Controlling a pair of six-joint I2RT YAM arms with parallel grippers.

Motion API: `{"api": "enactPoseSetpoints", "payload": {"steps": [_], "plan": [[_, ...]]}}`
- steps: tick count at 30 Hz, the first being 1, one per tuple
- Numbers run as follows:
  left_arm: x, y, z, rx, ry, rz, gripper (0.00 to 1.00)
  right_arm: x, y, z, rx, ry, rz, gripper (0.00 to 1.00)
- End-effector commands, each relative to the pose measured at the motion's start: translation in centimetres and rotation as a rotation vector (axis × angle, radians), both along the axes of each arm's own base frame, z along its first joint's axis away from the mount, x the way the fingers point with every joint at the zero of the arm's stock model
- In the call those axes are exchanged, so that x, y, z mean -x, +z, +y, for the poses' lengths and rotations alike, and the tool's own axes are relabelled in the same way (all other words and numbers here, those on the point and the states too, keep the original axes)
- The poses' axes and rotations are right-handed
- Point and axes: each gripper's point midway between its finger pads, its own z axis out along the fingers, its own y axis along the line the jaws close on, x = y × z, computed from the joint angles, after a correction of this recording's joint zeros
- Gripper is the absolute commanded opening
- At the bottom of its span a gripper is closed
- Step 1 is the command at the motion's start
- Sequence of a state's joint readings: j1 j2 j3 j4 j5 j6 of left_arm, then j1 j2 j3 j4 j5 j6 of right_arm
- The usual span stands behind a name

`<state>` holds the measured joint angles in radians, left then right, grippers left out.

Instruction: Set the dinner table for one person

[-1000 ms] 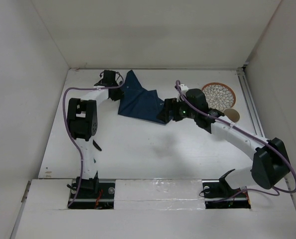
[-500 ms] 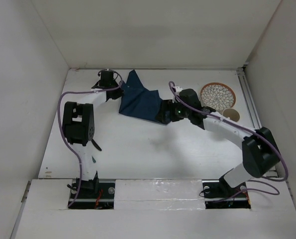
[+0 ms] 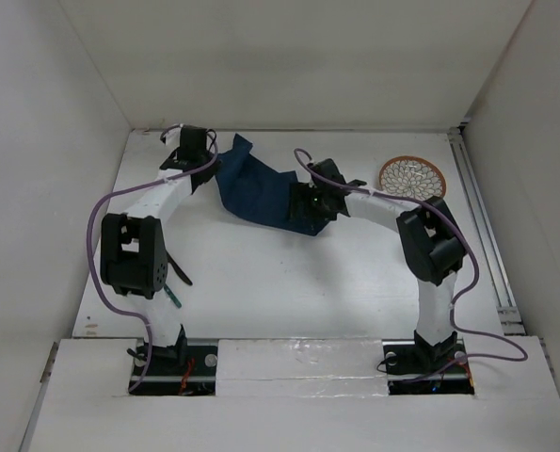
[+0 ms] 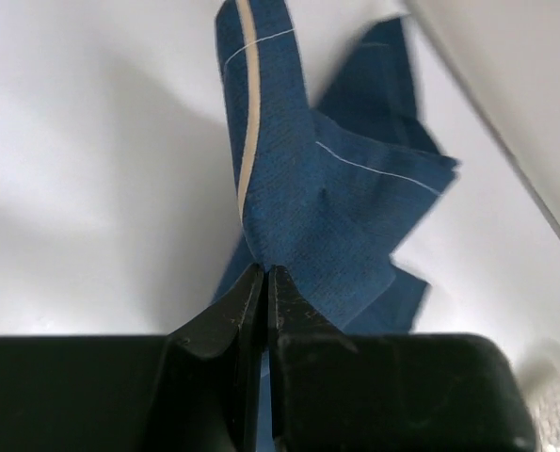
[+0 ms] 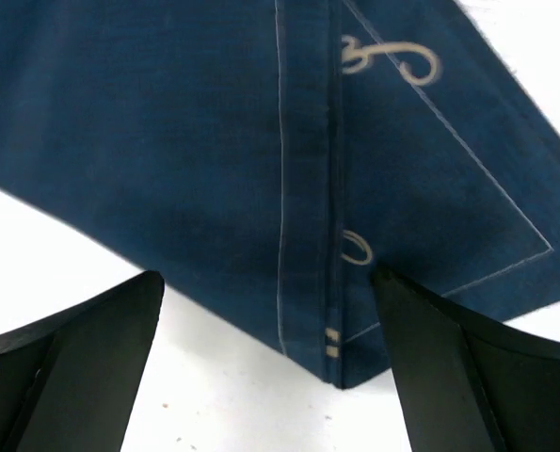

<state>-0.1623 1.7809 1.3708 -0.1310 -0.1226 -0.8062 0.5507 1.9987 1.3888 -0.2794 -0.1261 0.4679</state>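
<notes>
A dark blue cloth placemat [image 3: 261,188] with white line drawing lies crumpled at the back of the white dinner table [image 3: 289,273]. My left gripper [image 3: 214,168] is shut on the placemat's left edge; in the left wrist view the cloth [image 4: 327,207] rises out of the closed fingertips [image 4: 265,275]. My right gripper [image 3: 300,202] is open at the placemat's near right corner. In the right wrist view the folded corner [image 5: 336,358] lies between the spread fingers [image 5: 101,330], not gripped.
A round woven trivet with an orange rim [image 3: 411,176] lies at the back right. White walls enclose the table at the back and both sides. A metal rail [image 3: 477,226] runs along the right edge.
The left gripper has risen, and the placemat's left edge has been lifted with it; the right gripper has come down. The right arm has swung inward, and its elbow now hides the small tan disc beside the trivet.
</notes>
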Motion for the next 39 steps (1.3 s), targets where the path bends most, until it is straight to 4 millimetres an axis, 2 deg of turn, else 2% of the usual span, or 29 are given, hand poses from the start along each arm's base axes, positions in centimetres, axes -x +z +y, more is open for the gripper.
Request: {"api": "enactPoseSetpoints", "payload": {"steps": [1, 3, 5, 6, 7, 8, 11, 12, 14, 15, 16, 18, 19, 20, 21, 22, 23, 24, 26, 27, 30, 31, 33, 34, 35, 36, 37, 39], "plan": [[3.2, -2.3, 4.1, -0.059, 0.263, 0.13, 0.0, 0.2, -1.9, -2.6, 0.121, -0.113, 0.059, 1.0], [4.1, -2.9, 5.5, -0.09, 0.353, 0.152, 0.0, -0.1, -2.0, -3.5, 0.14, -0.146, 0.059, 1.0], [6.0, -4.6, 6.6, -0.097, 0.452, 0.208, 0.0, -0.5, -2.1, -4.7, 0.141, -0.187, 0.059, 1.0], [6.5, -5.2, 6.9, -0.098, 0.475, 0.222, 0.0, 0.1, -2.6, -4.7, 0.142, -0.18, 0.077, 1.0], [7.0, -5.3, 7.1, -0.094, 0.498, 0.226, 0.0, -0.2, -2.6, -5.2, 0.141, -0.192, 0.078, 1.0], [7.8, -6.2, 7.2, -0.098, 0.507, 0.253, 0.0, -0.5, -2.2, -5.6, 0.136, -0.201, 0.071, 1.0], [9.1, -6.8, 7.9, -0.109, 0.572, 0.287, 0.0, -0.6, -2.0, -6.0, 0.148, -0.224, 0.062, 1.0], [9.3, -6.9, 8.1, -0.113, 0.585, 0.289, 0.02, -0.8, -1.0, -6.1, 0.141, -0.232, 0.037, 1.0], [9.7, -7.7, 8.2, -0.14, 0.569, 0.321, 0.04, -0.8, -0.2, -6.8, 0.166, -0.253, 0.021, 1.0], [9.3, -6.9, 8.1, -0.142, 0.561, 0.315, 0.08, -1.2, 1.4, -7.4, 0.161, -0.275, -0.01, 1.0], [9.1, -6.5, 8.1, -0.146, 0.553, 0.309, 0.11, -1.5, 2.3, -7.7, 0.162, -0.288, -0.034, 1.0], [9.0, -5.8, 7.3, -0.181, 0.493, 0.317, 0.18, -2.2, 3.9, -9.6, 0.185, -0.347, -0.079, 1.0], [8.8, -5.4, 6.9, -0.199, 0.47, 0.309, 0.28, -2.4, 5.5, -9.6, 0.18, -0.33, -0.113, 1.0], [9.1, -4.4, 5.7, -0.206, 0.43, 0.293, 0.5, -3.1, 6.5, -10.2, 0.182, -0.342, -0.139, 1.0], [9.1, -3.9, 5.3, -0.209, 0.41, 0.28, 0.6, -3.3, 7.4, -10.2, 0.181, -0.33, -0.162, 1.0], [9.3, -3.3, 5.1, -0.212, 0.383, 0.276, 0.74, -4.3, 8.7, -9.8, 0.151, -0.307, -0.195, 1.0], [9.4, -2.2, 4.1, -0.173, 0.353, 0.254, 0.88, -4.8, 9.6, -8.9, 0.129, -0.238, -0.237, 1.0], [9.7, -2.0, 3.9, -0.169, 0.331, 0.252, 0.99, -4.7, 10.5, -6.9, 0.047, -0.16, -0.24, 1.0], [10.2, -1.4, 3.6, -0.154, 0.3, 0.242, 0.99, -5.9, 11.2, -4.7, -0.025, -0.035, -0.277, 1.0], [10.6, -0.6, 3.6, -0.138, 0.295, 0.222, 0.99, -5.9, 11.5, -3.3, -0.067, 0.041, -0.272, 1.0], [11.2, 1.9, 2.8, -0.109, 0.224, 0.178, 0.99, -8.8, 10.9, -2.1, -0.082, 0.117, -0.292, 1.0], [11.5, 2.5, 2.6, -0.117, 0.182, 0.17, 0.99, -8.7, 11.0, -0.8, -0.134, 0.171, -0.278, 1.0], [11.5, 4.2, 1.4, -0.081, 0.101, 0.124, 0.99, -10.6, 10.5, 0.1, -0.152, 0.219, -0.283, 1.0], [11.9, 5.9, 1.0, -0.069, 0.058, 0.079, 0.99, -11.1, 10.3, 0.4, -0.157, 0.226, -0.278, 1.0], [12.4, 6.2, 0.8, -0.089, 0.004, 0.074, 0.99, -11.6, 9.8, 0.7, -0.154, 0.225, -0.268, 1.0], [12.8, 6.9, 0.5, -0.086, -0.031, 0.059, 0.99, -13.0, 9.2, 1.2, -0.149, 0.232, -0.273, 1.0], [13.5, 8.3, -0.3, -0.066, -0.091, 0.025, 0.99, -13.3, 8.6, 0.9, -0.147, 0.241, -0.249, 1.0], [14.5, 9.3, -0.6, -0.09, -0.165, -0.004, 0.99, -14.1, 7.8, 0.9, -0.159, 0.247, -0.232, 0.96]]}}
